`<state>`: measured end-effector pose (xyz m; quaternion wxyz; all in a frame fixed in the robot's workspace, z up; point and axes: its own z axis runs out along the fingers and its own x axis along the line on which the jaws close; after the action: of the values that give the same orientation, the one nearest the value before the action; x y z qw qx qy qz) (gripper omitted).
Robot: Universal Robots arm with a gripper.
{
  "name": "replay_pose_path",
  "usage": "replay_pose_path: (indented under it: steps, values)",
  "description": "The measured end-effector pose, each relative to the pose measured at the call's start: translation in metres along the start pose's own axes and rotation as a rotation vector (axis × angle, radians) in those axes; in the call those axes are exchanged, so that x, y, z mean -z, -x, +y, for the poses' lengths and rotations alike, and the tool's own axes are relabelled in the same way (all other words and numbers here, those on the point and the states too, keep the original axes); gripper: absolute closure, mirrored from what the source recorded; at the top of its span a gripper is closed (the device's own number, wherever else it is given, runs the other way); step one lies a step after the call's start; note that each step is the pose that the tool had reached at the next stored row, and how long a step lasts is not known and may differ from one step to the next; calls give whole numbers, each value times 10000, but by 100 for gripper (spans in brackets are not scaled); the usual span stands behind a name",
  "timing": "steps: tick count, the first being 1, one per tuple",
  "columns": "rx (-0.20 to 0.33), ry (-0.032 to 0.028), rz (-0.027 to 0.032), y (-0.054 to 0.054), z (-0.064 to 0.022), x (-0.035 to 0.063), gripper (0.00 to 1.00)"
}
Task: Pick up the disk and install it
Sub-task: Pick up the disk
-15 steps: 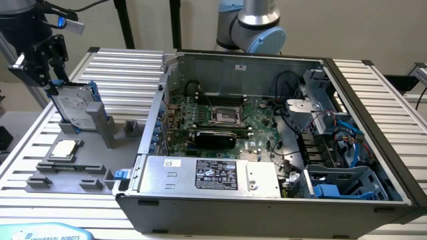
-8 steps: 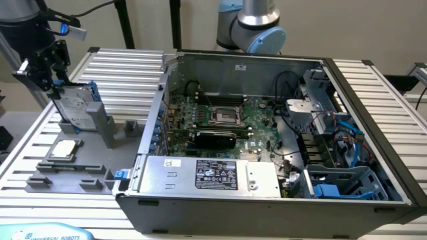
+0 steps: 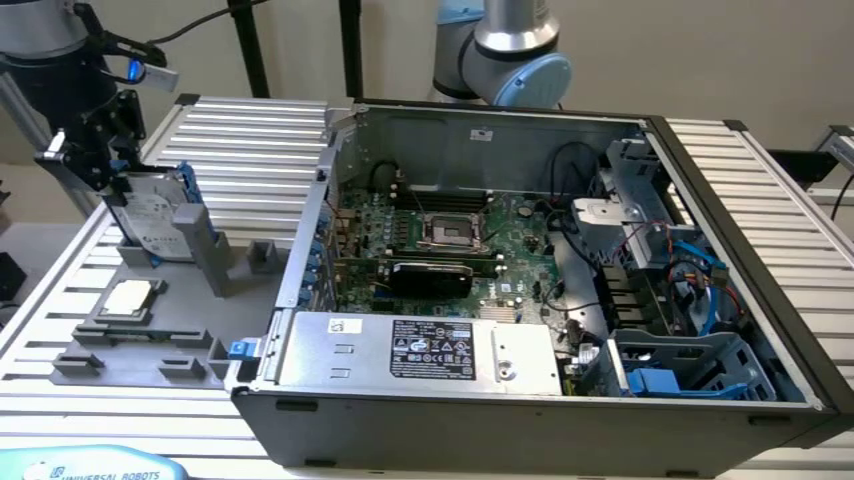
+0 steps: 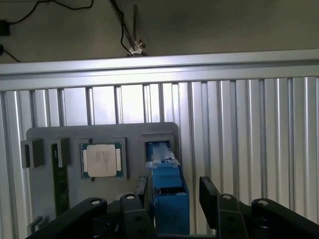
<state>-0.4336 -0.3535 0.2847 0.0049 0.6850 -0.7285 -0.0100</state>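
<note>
disk (image 3: 150, 212) stands upright in a slot of the grey holder (image 3: 200, 322) on the worktop (image 3: 254, 135), at 9 o'clock in the exterior view. cpu chip (image 3: 127, 297) lies at its 6 o'clock. pincer (image 4: 174, 194) straddles the disk's top edge, fingers apart, gap showing on one side, so likely not clamped. open computer case (image 3: 481, 135) sits at the disk's 3 o'clock. judged: pick not done, install all left.
</note>
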Motion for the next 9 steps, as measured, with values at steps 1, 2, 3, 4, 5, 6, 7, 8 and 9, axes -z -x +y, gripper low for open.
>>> replay_pose_path:
  steps: [1,2,3,4,5,6,7,8,9]
  values:
    - [1,2,1,0,0,-3,46]
    - [0,2,1,0,0,-4,46]
    - [5,3,2,0,1,-5,46]
    - [25,2,1,1,1,-6,46]
    - [65,0,1,1,1,-7,46]
    - [120,1,2,1,1,-7,46]
    - [182,0,3,1,1,-7,46]
    - [246,-1,5,0,1,-7,46]
    - [286,-2,5,0,1,-7,46]
